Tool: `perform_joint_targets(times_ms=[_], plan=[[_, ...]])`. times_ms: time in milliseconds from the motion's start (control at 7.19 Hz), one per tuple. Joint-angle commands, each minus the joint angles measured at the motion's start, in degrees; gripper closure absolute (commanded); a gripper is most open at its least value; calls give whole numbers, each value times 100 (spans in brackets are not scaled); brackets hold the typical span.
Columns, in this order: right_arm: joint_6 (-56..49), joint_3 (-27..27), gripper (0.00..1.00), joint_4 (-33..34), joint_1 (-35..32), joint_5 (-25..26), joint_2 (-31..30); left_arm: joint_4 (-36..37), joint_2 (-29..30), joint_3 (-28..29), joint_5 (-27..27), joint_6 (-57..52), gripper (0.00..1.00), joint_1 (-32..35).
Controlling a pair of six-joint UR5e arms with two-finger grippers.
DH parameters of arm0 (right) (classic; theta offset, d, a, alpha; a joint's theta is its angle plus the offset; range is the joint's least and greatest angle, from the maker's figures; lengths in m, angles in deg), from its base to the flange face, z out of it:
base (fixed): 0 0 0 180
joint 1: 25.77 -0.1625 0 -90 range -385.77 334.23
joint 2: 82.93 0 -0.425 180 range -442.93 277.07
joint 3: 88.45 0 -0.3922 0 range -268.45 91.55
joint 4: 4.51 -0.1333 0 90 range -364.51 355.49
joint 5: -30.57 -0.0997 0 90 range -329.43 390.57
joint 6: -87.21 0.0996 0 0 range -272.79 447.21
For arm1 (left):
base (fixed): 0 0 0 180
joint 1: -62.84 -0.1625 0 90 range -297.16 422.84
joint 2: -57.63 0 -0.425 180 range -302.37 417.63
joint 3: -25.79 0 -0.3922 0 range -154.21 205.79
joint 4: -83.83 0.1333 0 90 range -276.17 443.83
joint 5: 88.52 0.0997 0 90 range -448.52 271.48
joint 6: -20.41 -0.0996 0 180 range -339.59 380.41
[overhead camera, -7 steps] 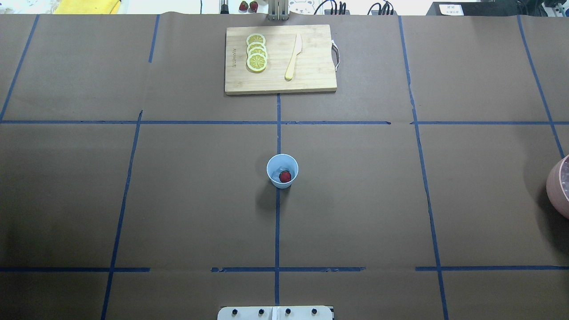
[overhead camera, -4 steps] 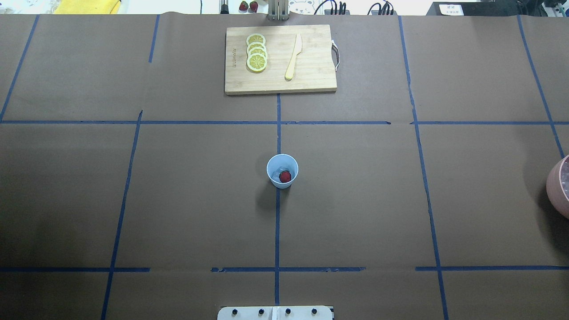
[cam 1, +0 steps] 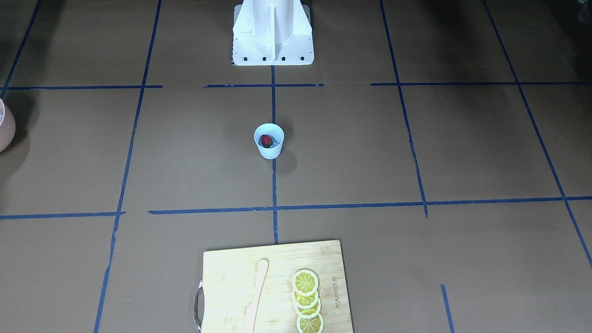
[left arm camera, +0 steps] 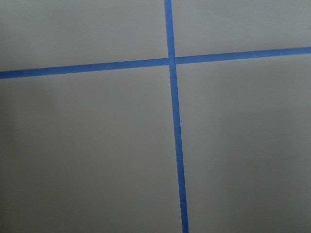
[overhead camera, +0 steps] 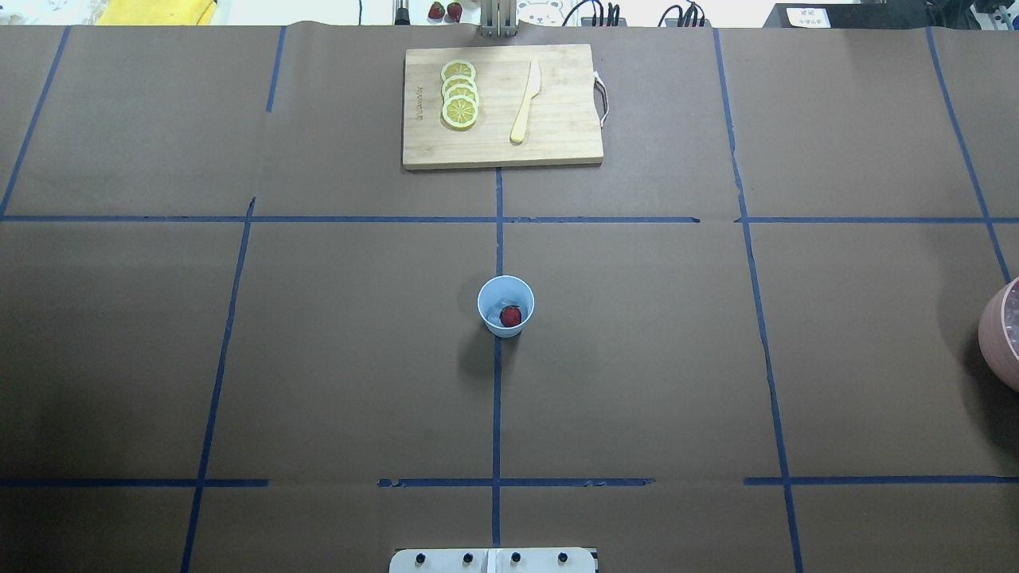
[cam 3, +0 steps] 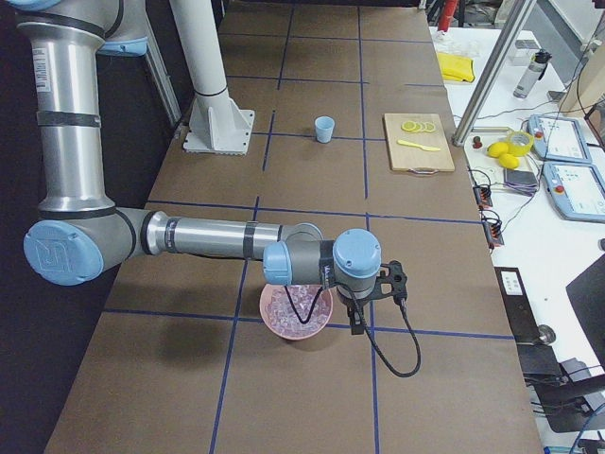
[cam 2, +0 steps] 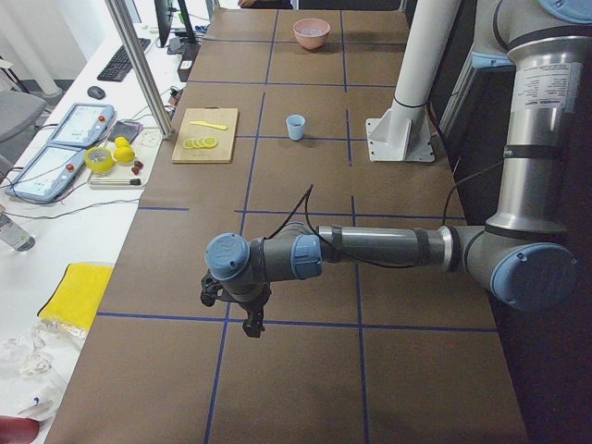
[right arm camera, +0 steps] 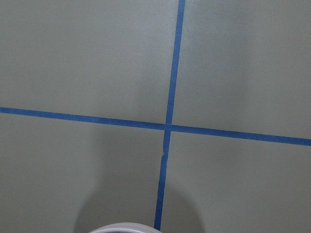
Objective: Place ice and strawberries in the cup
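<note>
The surface (overhead camera: 318, 358) is covered in matt brown paper, marked off with smooth blue tape (overhead camera: 497, 398). The cutting board (overhead camera: 557, 135) is pale, grained wood with a thin metal handle (overhead camera: 605, 99), and the knife (overhead camera: 526, 103) on it looks wooden too. The cup (overhead camera: 492, 322) looks like smooth light-blue plastic.

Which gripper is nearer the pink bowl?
Right. The right gripper hangs just beside the pink bowl; the left gripper is far off, at the other end of the table.
</note>
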Motion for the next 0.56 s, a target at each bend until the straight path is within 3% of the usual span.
perform_joint_targets(times_ms=[0, 418], plan=[[-10, -1, 1, 0, -3, 16, 0, -113, 27, -13, 17, 77, 0, 147], [-10, 17, 0, 0, -3, 34, 18, -462, 63, 31, 104, 760, 0, 183]])
